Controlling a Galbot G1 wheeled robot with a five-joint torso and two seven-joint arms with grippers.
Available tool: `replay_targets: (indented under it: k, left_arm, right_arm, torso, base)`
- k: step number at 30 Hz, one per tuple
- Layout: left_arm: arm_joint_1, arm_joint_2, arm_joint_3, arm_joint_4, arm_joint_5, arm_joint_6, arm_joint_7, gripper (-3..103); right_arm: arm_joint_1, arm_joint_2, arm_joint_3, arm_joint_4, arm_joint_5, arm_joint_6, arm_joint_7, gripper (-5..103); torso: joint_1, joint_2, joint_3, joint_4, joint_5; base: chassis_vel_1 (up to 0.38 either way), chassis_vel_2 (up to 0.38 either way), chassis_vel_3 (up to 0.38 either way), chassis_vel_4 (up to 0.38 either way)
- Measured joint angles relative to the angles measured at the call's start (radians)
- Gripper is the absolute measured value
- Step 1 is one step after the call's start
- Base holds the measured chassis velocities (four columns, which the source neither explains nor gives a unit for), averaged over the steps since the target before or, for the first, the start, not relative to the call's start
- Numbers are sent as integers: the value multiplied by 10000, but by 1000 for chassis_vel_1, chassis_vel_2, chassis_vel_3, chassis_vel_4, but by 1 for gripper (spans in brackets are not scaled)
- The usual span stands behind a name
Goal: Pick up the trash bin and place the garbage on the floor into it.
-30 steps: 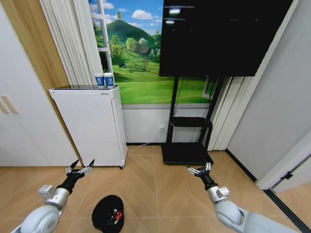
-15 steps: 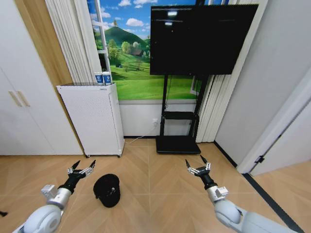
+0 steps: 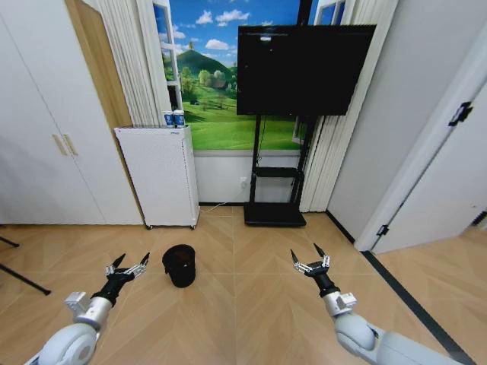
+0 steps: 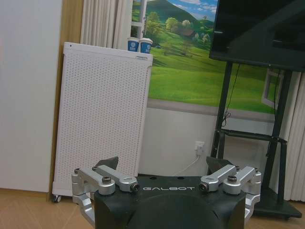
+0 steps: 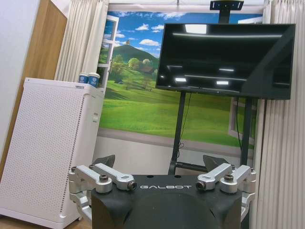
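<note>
The trash bin, a small black mesh basket, stands upright on the herringbone wood floor in the head view, in front of me and a little left of centre. My left gripper hangs open above the floor, just left of the bin and apart from it. My right gripper is open too, well to the bin's right. The wrist views show the left gripper and the right gripper with fingers spread and nothing between them. The garbage is out of view.
A tall white perforated appliance with two blue-and-white cups on top stands against the back wall. A TV stands beside it on a black stand. White cupboard doors are left, a door right, a black leg far left.
The whole picture has shifted: the camera has drawn back, so the bin and the wall now sit farther off. Both arms hold the same open pose.
</note>
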Motion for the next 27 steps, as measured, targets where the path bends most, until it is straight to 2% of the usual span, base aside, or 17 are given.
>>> replay_targets:
  k: [1, 2, 4, 5, 8, 9, 12, 15, 16, 20, 21, 25, 27]
  left_arm:
    - [11, -17, 0, 0, 18, -6, -7, 100]
    - [16, -23, -20, -15, 23, -19, -15, 100]
    - [24, -25, -36, -37, 27, -32, -24, 100]
    - [32, -28, -41, -44, 32, -37, -34, 100]
    - [27, -46, -44, -66, 46, -42, -150, 100]
    - [0, -62, -56, -96, 58, -43, -303, 100]
    - [-85, -80, -57, -226, 18, 17, -821, 100]
    - [-202, -20, -66, -525, -105, 251, -1585, 100]
    - [-202, -20, -66, -525, -105, 251, -1585, 100]
    - [-312, 60, -84, -670, -196, 387, -1933, 100]
    - [-342, 85, -101, -730, -226, 416, -2039, 100]
    - [-373, 164, -202, -820, -322, 462, -2123, 100]
    - [-393, 206, -286, -853, -422, 495, -2121, 100]
  right_arm:
    - [-26, -7, 30, 4, -7, 1, 19, 100]
    - [-50, -17, 52, 28, -14, 1, 27, 100]
    - [-66, -26, 62, 41, -31, 2, 45, 100]
    - [-68, -40, 88, 53, -37, 3, 59, 100]
    - [-69, -29, 120, 60, -98, -2, 165, 100]
    - [-70, -27, 126, 78, -192, -71, 258, 100]
    - [-65, -63, 131, 160, -392, -274, 508, 100]
    - [58, -164, 120, 403, -307, -587, 743, 100]
    - [58, -164, 120, 403, -307, -587, 743, 100]
    - [327, -230, 86, 528, -15, -1044, 1238, 100]
    - [408, -300, 75, 601, 182, -1285, 1400, 100]
    - [504, -509, 63, 706, 450, -1555, 1501, 100]
    - [499, -682, -13, 792, 635, -1748, 1504, 100]
  torso:
    - [-2, 0, -1, -2, -17]
    - [-2, -2, -1, -3, 13]
    - [-2, -2, -2, -1, 15]
    - [-2, -1, -2, 0, -8]
    - [-4, -1, -3, -2, -3]
    - [-4, -3, -3, -1, 16]
    - [-8, -2, -6, 2, -8]
    - [-13, -2, -8, 2, 4]
    - [-13, -2, -8, 2, 4]
    - [-9, -4, -6, -13, 0]
    - [-4, -9, -4, -14, 13]
    - [4, -12, -1, 4, -3]
    - [6, -13, -1, 9, 9]
  base:
    - [338, -364, -369, 351]
    - [363, -347, -369, 365]
    - [365, -352, -374, 365]
    - [368, -358, -340, 363]
    - [370, -343, -370, 358]
    - [355, -335, -384, 342]
    - [320, -306, -312, 314]
    - [186, -142, -222, 218]
    - [153, -61, -173, 156]
    - [-2, -10, -30, 40]
    - [-69, -52, 89, -49]
    - [-70, 4, 107, -60]
    - [-15, 71, 35, -28]
